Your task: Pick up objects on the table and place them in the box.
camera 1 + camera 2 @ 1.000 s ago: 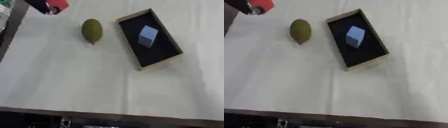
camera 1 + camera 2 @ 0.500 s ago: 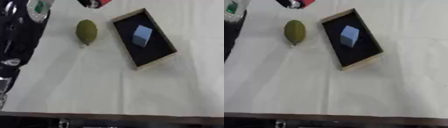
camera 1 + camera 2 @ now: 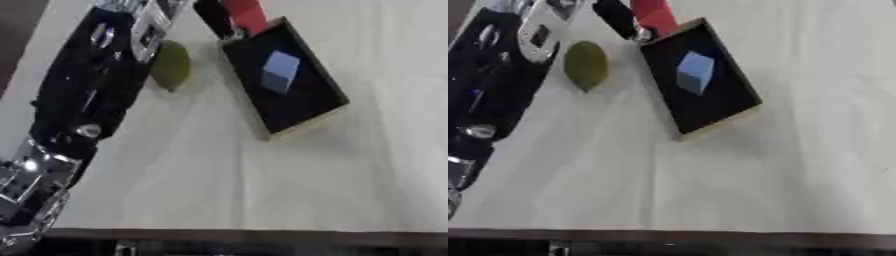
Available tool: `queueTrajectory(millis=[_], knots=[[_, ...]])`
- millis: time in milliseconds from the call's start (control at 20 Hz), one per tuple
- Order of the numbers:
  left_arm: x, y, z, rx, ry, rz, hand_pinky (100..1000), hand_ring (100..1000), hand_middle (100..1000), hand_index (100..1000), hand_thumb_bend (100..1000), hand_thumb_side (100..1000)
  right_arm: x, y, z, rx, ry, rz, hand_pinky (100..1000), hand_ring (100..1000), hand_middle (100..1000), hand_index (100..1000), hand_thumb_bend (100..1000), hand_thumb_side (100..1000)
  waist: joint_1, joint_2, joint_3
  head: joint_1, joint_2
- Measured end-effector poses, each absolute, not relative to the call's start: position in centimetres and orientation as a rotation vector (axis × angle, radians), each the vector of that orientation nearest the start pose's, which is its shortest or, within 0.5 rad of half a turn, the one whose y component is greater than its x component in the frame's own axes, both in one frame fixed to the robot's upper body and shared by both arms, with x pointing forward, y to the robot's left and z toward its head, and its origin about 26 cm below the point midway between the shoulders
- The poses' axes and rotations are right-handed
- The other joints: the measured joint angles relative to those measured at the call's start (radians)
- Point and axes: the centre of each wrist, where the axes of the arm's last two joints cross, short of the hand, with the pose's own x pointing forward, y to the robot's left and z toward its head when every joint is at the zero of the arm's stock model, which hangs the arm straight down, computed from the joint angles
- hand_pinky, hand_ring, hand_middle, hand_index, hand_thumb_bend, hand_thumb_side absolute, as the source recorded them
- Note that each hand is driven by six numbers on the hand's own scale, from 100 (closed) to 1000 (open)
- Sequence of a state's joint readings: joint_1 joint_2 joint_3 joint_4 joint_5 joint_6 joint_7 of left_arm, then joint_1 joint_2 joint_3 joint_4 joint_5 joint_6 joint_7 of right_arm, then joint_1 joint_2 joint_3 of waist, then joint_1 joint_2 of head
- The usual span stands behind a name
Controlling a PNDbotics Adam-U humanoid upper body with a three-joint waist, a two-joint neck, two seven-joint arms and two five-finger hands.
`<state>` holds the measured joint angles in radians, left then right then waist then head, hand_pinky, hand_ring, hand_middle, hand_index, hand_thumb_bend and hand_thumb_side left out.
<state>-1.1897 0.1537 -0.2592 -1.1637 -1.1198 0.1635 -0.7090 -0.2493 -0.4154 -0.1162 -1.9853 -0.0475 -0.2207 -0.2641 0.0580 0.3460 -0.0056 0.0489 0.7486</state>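
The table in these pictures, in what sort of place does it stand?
Probably a robot test or teaching bench, not a home. A pale cloth covers the table, and it carries only a few practice props: a shallow wooden box with a dark inside holding a blue cube, and a green oval fruit-like object. A black robot arm reaches in.

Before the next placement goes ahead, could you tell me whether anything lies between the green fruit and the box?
Nothing visible does. The green fruit lies on bare white cloth just left of the box, which holds only a blue cube. A red object is held in the black gripper above the box's far corner, off the direct path.
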Motion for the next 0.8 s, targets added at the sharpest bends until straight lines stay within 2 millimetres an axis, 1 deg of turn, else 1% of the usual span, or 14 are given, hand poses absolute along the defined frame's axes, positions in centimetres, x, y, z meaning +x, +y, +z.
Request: queueTrajectory(millis=[50,300,650,750,800], knots=[[44.3,7.5,30.4,0.936,-1.416,-1.631,793,691,573,564,191,384,29.4,-30.7,20.4,-0.383,-2.496,0.060,882,819,588,880,100,641,0.000,0.001,-0.002,0.000,-0.002],[45.2,6.6,28.6,0.984,-1.384,-1.607,792,692,575,563,207,370,29.4,-30.6,20.4,-0.371,-2.498,0.057,883,819,587,880,100,642,0.000,0.006,-0.009,0.001,-0.003],[45.8,6.6,27.2,1.024,-1.360,-1.585,792,692,575,578,228,391,29.5,-30.4,20.4,-0.360,-2.494,0.058,883,820,586,881,100,643,0.000,0.009,-0.012,0.001,-0.010],[45.9,6.4,26.9,1.011,-1.358,-1.590,798,706,598,700,280,444,29.5,-30.4,20.3,-0.357,-2.492,0.060,884,820,586,881,100,643,-0.001,0.010,-0.012,0.001,-0.010],[45.9,6.3,26.8,1.004,-1.359,-1.593,803,716,609,735,307,475,29.5,-30.3,20.3,-0.356,-2.491,0.060,884,820,585,881,100,643,-0.002,0.011,-0.012,0.002,-0.010]])
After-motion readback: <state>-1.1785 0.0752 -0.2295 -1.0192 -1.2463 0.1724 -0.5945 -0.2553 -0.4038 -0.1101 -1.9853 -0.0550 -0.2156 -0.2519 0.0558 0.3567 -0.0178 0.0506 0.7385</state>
